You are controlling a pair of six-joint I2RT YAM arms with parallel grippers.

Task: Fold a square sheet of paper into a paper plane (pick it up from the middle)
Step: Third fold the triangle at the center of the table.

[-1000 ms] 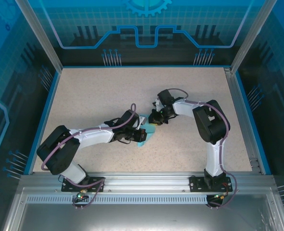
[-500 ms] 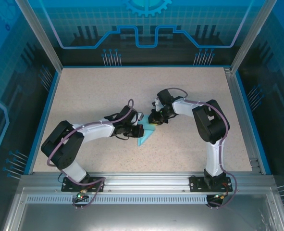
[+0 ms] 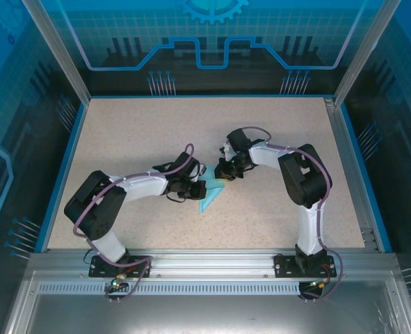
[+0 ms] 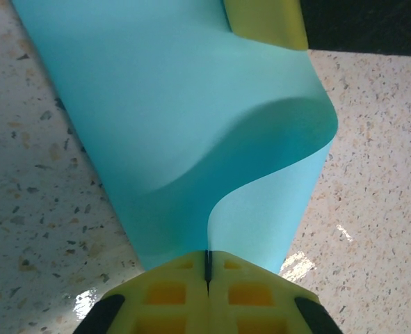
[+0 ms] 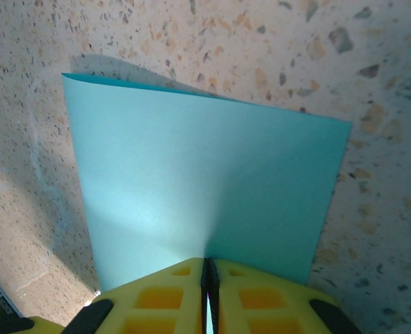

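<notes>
Left arm (image 3: 132,186) has swung its elbow inward | left claw (image 4: 207,268) clamped on a sheet (image 4: 191,139) edge, right claw part open at the sheet | sheet bowed between them, mid-tabletop (image 3: 135,132) | folding likely under way, no plane yet

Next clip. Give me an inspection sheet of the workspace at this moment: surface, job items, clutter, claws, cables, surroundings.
Surface: speckled beige tabletop, flat, with a blue border.
Job's things: light blue sheet of paper, mid-table between the two arms, partly folded. One layer bulges in a curve in the left wrist view. No finished plane.
Clutter: nothing seen.
Claws: left claw shut on one end of the sheet; right claw part open at the sheet, close by.
Cables: purple cables run along both arms; short wires hang at the bases.
Surroundings: blue printed panels and metal frame posts enclose the table.
</notes>
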